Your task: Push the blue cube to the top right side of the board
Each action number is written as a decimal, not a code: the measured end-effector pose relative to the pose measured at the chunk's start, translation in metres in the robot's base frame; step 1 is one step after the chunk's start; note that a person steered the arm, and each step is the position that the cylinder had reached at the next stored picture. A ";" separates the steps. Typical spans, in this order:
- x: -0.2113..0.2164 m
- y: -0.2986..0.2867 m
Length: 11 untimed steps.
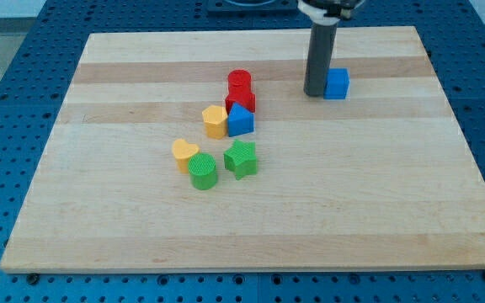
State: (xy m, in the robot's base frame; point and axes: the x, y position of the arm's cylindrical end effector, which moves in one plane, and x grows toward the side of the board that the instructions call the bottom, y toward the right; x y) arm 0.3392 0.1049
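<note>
The blue cube point(337, 83) sits on the wooden board point(377, 185) in its upper right part. My tip point(315, 93) stands on the board right against the cube's left side, touching or nearly touching it. The dark rod rises from there out of the view's top.
A cluster lies left of centre: a red cylinder point(240, 82) with another red block point(242, 102) below it, a blue triangular block point(240, 121), a yellow block point(215, 121), a yellow heart point(184, 155), a green cylinder point(202, 172) and a green star point(242, 159).
</note>
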 end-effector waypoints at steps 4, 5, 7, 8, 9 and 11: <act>0.034 0.058; 0.011 0.058; -0.032 0.058; -0.056 0.058; -0.068 0.055; -0.081 0.036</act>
